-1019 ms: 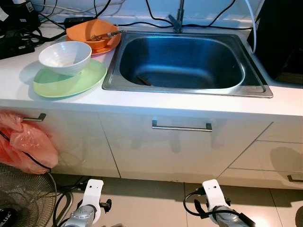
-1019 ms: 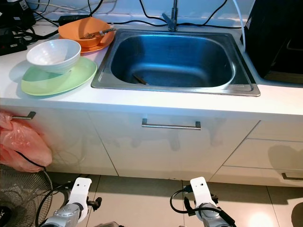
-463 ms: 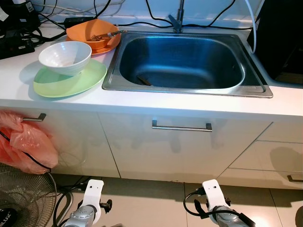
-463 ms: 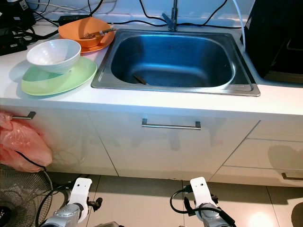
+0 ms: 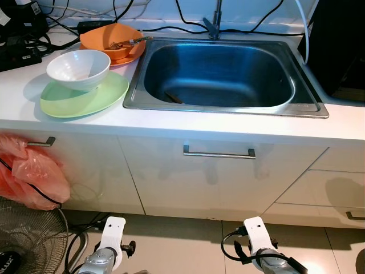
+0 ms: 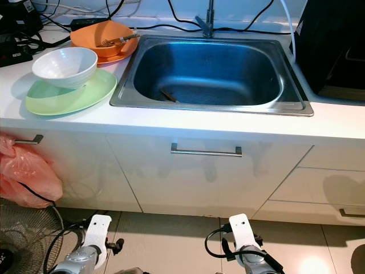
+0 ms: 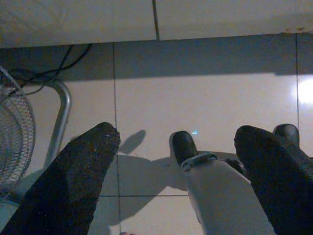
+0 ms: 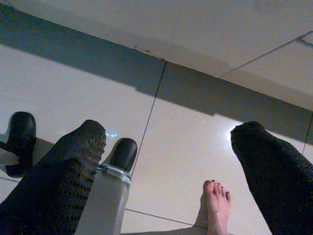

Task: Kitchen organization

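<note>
Dishes sat at the upper left of the frame: a white bowl (image 5: 78, 68) on a green plate (image 5: 84, 95), an orange bowl (image 5: 112, 42) behind them, all beside the steel sink (image 5: 219, 108). Far below, over the tiled floor (image 7: 205, 93), the left gripper (image 7: 178, 161) and right gripper (image 8: 168, 161) hung idle, fingers spread wide and empty, near a person's bare foot (image 8: 215, 205).

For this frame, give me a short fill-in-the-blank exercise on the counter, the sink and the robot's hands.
1. The white bowl sits on the ____ plate.
2. The orange bowl with cutlery in it stands to the ____ of the sink.
3. Both the left hand and the right hand hang low over the floor with fingers ____.

Missing words: green; left; open
</note>
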You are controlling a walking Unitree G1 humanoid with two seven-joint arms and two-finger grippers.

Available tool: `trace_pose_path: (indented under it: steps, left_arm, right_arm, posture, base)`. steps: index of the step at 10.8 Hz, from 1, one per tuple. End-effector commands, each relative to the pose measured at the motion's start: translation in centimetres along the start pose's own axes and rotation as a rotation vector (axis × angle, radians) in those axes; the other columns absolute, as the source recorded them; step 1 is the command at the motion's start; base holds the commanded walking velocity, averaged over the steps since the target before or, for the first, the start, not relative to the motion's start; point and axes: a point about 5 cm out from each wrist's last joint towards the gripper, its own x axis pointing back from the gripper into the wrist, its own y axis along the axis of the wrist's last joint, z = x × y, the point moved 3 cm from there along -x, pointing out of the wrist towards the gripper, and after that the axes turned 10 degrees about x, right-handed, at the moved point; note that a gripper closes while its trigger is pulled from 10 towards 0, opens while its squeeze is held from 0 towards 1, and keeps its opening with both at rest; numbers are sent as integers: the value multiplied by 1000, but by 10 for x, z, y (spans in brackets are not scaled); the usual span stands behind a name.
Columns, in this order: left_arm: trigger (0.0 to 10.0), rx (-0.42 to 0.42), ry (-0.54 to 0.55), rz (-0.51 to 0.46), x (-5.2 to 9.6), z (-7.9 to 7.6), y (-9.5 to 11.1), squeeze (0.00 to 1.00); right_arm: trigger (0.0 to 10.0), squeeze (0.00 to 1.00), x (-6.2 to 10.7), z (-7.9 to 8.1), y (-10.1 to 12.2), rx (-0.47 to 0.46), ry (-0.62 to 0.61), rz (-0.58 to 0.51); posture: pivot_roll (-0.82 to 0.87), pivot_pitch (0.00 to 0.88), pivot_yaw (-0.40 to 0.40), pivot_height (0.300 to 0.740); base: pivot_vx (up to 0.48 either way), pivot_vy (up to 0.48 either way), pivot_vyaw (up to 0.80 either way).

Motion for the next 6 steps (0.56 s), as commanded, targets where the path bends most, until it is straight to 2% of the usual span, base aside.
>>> trace_pose_path:
  steps: [1,6]
  left_arm:
    - [10000,3,-1,5,0,1,-1,0]
    - [10000,-2,-3,4,0,1,-1,0]
  right_arm:
    - [10000,0,1,0,-5,15,5,18]
    - [10000,0,1,0,-5,20,5,20]
  posture:
    - [98,55,5,740]
    - [99,54,3,740]
  base:
    - [0,0,0]
    - [0,0,0]
